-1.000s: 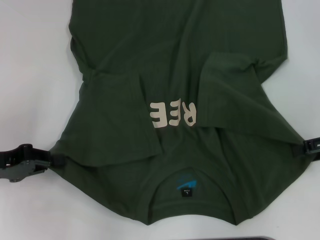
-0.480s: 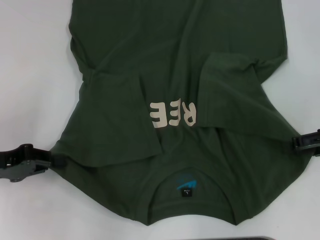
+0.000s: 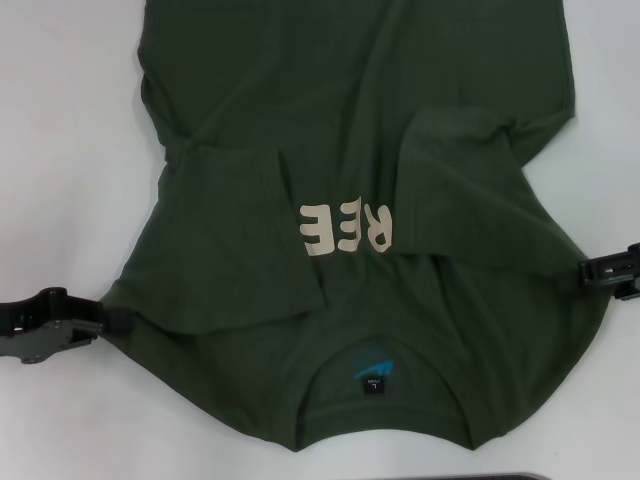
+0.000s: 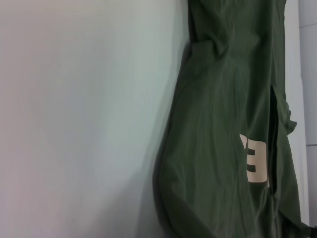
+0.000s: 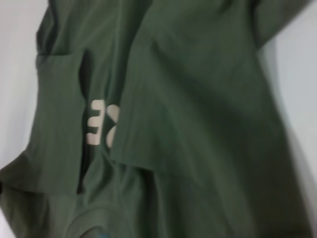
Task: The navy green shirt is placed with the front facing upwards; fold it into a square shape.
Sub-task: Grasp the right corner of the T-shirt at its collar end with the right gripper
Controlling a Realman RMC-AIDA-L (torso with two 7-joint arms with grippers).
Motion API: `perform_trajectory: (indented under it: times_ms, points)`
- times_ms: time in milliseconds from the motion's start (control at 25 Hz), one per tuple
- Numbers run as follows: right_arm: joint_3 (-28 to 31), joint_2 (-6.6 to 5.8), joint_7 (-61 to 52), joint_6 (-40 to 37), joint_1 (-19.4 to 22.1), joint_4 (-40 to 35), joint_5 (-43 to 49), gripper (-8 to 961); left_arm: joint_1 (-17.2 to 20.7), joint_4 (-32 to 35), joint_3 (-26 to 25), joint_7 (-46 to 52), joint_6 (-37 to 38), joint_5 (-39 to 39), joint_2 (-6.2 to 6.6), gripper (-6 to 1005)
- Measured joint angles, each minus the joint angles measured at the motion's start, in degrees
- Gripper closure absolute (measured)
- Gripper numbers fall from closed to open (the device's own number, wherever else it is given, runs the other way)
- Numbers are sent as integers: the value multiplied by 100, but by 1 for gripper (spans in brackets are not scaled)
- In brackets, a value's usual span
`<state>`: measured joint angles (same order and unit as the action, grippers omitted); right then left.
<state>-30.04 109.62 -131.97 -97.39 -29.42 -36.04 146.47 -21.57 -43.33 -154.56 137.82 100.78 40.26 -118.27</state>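
The dark olive-green cotton short-sleeved shirt [image 3: 350,200] lies front-up on the plain white tabletop [image 3: 60,150] with both sleeves folded in over the cream chest lettering [image 3: 348,228] and its collar nearest the robot; the left gripper [image 3: 112,320] sits at the cloth's left shoulder edge and the right gripper [image 3: 590,272] at its right shoulder edge, the left clamped on fabric, though I cannot tell whether the right is clamped on fabric or apart. If one side lifts or pulls unevenly, I judge the loose sleeve flaps could slide open and skew the fold, while the bare white surface offers room on both sides
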Motion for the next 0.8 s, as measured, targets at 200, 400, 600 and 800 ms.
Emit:
perform_trajectory:
  times_ms: [200,400,600,800]
  points:
    - [-60,-4,-19,53,32,-8,97,175,-5,0,-20,-4,15,0,-9,967]
    - [-1,-46,-40,-19,53,-26,75,257,-6,0,-22,-3,24,0,-11,966]
    - [-13,-55,-40,-23,53,-29,88,506,-5,0,-16,-2,38,-1,-11,966]
    - [-32,-60,-40,-43,47,-33,101,709,5,0,-12,-1,54,-1,-8,965]
